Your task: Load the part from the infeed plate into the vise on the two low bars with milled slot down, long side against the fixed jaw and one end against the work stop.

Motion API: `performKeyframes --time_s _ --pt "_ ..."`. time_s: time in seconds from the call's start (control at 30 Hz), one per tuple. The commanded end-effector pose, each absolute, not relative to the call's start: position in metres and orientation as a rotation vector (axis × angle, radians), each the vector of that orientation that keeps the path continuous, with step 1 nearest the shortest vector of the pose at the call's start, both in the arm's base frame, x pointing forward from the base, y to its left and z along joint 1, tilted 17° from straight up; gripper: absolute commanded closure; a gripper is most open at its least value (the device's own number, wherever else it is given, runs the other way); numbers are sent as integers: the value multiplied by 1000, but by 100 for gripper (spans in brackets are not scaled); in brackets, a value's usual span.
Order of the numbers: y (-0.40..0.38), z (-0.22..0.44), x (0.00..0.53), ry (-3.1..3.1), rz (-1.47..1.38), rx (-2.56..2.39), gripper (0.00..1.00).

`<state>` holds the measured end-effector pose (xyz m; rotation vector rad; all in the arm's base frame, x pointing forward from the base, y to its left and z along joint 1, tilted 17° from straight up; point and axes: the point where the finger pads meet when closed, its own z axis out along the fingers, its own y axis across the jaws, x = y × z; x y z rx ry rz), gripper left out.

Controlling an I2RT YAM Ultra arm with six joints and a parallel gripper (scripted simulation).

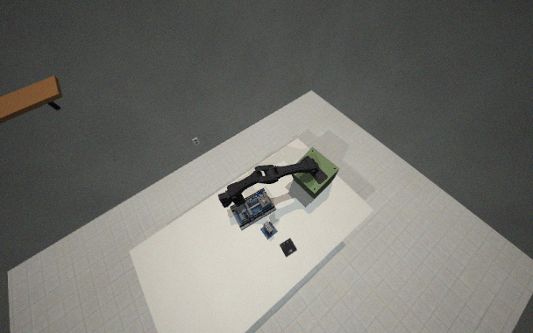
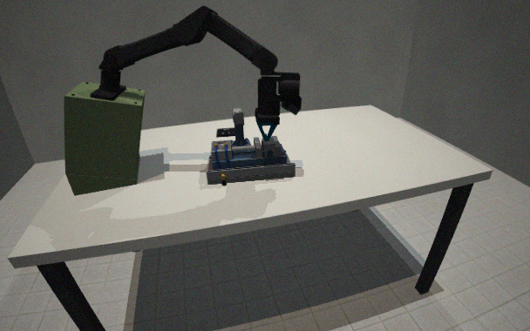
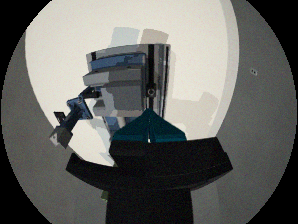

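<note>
With its teal fingers pressed narrowly together and nothing between them, the gripper (image 1: 238, 200) (image 2: 267, 138) (image 3: 149, 112) is held upright over the vise (image 1: 253, 207) (image 2: 256, 163) (image 3: 120, 100) below, presumably for nudging the part, which cannot be made out but may be seated beneath.

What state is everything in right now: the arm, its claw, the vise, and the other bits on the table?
Arm: bent in an arch, reaching over the vise.
Gripper: shut, nothing between its tips.
Vise: upright; jaw gap too small to judge.
Dark plate: lying flat.
Green pedestal: upright, carrying the arm.
</note>
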<state>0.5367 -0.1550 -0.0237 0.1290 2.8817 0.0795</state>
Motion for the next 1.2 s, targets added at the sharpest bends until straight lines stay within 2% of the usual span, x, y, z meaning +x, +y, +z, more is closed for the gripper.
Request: performKeyframes --time_s 0.0,1.17 --pt "-158 -11 555 2816 52 123 100" --pt "-161 -18 562 2801 45 125 100"
